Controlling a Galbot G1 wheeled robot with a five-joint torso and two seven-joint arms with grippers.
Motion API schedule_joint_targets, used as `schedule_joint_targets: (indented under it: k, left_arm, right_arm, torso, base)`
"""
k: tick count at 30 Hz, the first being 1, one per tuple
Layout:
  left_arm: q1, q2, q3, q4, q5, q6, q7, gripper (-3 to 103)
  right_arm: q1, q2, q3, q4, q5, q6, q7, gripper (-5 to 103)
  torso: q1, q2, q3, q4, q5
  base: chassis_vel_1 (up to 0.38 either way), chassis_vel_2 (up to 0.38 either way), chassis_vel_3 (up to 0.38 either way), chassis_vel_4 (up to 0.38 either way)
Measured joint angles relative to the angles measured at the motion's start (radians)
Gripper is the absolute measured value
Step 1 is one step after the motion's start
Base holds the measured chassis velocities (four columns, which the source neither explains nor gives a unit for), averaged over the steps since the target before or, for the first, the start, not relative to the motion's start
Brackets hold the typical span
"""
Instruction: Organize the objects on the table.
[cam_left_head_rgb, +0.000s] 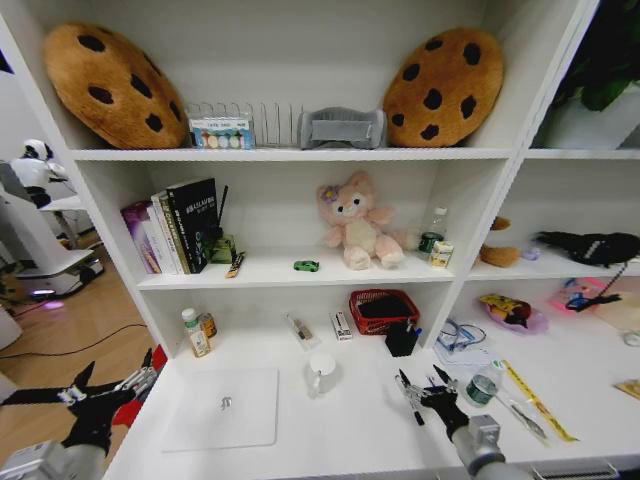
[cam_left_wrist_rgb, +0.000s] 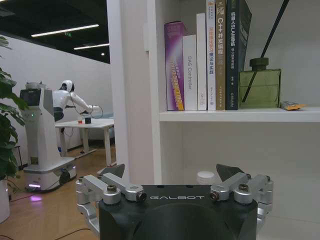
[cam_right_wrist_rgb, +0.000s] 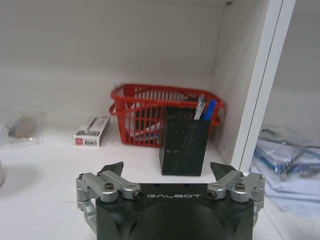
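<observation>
On the white table (cam_left_head_rgb: 360, 430) lie a silver laptop (cam_left_head_rgb: 222, 408), a white mug (cam_left_head_rgb: 322, 372), small bottles (cam_left_head_rgb: 197, 334) at the back left and a yellow ruler (cam_left_head_rgb: 535, 402) at the right. A black pen holder (cam_left_head_rgb: 402, 340) with pens stands beside a red basket (cam_left_head_rgb: 383, 310). A green toy car (cam_left_head_rgb: 306, 265) sits on the shelf above. My right gripper (cam_left_head_rgb: 420, 378) hovers open over the table just left of a clear bottle (cam_left_head_rgb: 483, 386), facing the pen holder (cam_right_wrist_rgb: 184, 146). My left gripper (cam_left_head_rgb: 115, 376) hangs open off the table's left end, empty (cam_left_wrist_rgb: 172, 172).
Shelves rise behind the table with books (cam_left_head_rgb: 172, 228), a pink plush (cam_left_head_rgb: 352, 225) and cookie cushions (cam_left_head_rgb: 110, 85). Glasses in a clear bag (cam_left_head_rgb: 458, 336) and toys lie to the right. Another robot (cam_left_wrist_rgb: 42, 135) stands on the floor at the left.
</observation>
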Motion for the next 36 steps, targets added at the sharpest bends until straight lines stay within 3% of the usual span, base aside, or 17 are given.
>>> schedule_joint_targets:
  k: [1,2,9,15,16,24,25,27,28,29,30,33,35,36]
  left_arm:
    - [0.0,0.0,0.0,0.0,0.0,0.0,0.0,100]
    - [0.0,0.0,0.0,0.0,0.0,0.0,0.0,100]
    - [0.0,0.0,0.0,0.0,0.0,0.0,0.0,100]
    - [0.0,0.0,0.0,0.0,0.0,0.0,0.0,100]
    - [0.0,0.0,0.0,0.0,0.0,0.0,0.0,100]
    - [0.0,0.0,0.0,0.0,0.0,0.0,0.0,100]
    - [0.0,0.0,0.0,0.0,0.0,0.0,0.0,100]
    - [0.0,0.0,0.0,0.0,0.0,0.0,0.0,100]
    - [0.0,0.0,0.0,0.0,0.0,0.0,0.0,100]
    - [0.0,0.0,0.0,0.0,0.0,0.0,0.0,100]
    - [0.0,0.0,0.0,0.0,0.0,0.0,0.0,100]
    - [0.0,0.0,0.0,0.0,0.0,0.0,0.0,100]
    - [0.0,0.0,0.0,0.0,0.0,0.0,0.0,100]
    - [0.0,0.0,0.0,0.0,0.0,0.0,0.0,100]
  right_arm:
    - [0.004,0.001,-0.011,-0.005,0.001,-0.008,0.002,98]
    - [0.005,0.0,-0.019,-0.006,0.01,-0.026,0.002,88]
    - [0.024,-0.006,-0.036,-0.036,0.033,-0.061,-0.003,92]
    - [0.076,-0.007,-0.077,-0.087,0.034,-0.059,-0.004,87]
    - [0.085,-0.008,-0.085,-0.093,0.039,-0.059,-0.004,82]
    - [0.132,-0.011,-0.127,-0.115,0.053,-0.068,-0.006,84]
    - [0.136,-0.012,-0.131,-0.117,0.054,-0.068,-0.006,74]
    - [0.137,-0.012,-0.136,-0.118,0.053,-0.068,-0.001,74]
    - [0.137,-0.012,-0.137,-0.119,0.053,-0.068,0.003,64]
    - [0.136,-0.013,-0.138,-0.123,0.051,-0.068,0.004,64]
    - [0.136,-0.015,-0.14,-0.127,0.051,-0.068,0.004,54]
    - [0.137,-0.017,-0.14,-0.131,0.051,-0.067,0.0,54]
    - [0.14,-0.017,-0.14,-0.132,0.053,-0.067,-0.004,50]
    - [0.142,-0.016,-0.14,-0.132,0.054,-0.068,-0.005,43]
  torso:
    - [0.0,0.0,0.0,-0.0001,-0.0001]
    - [0.0,0.0,0.0,-0.0002,-0.0003]
    - [0.0,0.0,0.0,-0.0003,-0.0004]
    - [0.0,0.0,0.0,-0.0002,-0.0002]
    - [0.0,0.0,0.0,-0.0004,-0.0003]
    - [0.0,0.0,0.0,-0.0002,-0.0002]
    - [0.0,0.0,0.0,-0.0002,-0.0002]
    - [0.0,0.0,0.0,-0.0002,-0.0003]
    - [0.0,0.0,0.0,-0.0003,-0.0003]
    - [0.0,0.0,0.0,-0.0003,-0.0003]
    - [0.0,0.0,0.0,-0.0003,-0.0003]
    - [0.0,0.0,0.0,-0.0003,-0.0003]
    - [0.0,0.0,0.0,-0.0002,-0.0003]
    - [0.0,0.0,0.0,-0.0002,-0.0003]
  base:
    - [0.0,0.0,0.0,0.0]
    - [0.0,0.0,0.0,0.0]
    - [0.0,0.0,0.0,0.0]
    - [0.0,0.0,0.0,0.0]
    - [0.0,0.0,0.0,0.0]
    - [0.0,0.0,0.0,0.0]
    - [0.0,0.0,0.0,0.0]
    - [0.0,0.0,0.0,0.0]
    - [0.0,0.0,0.0,0.0]
    - [0.0,0.0,0.0,0.0]
    - [0.0,0.0,0.0,0.0]
    - [0.0,0.0,0.0,0.0]
    - [0.0,0.0,0.0,0.0]
    - [0.0,0.0,0.0,0.0]
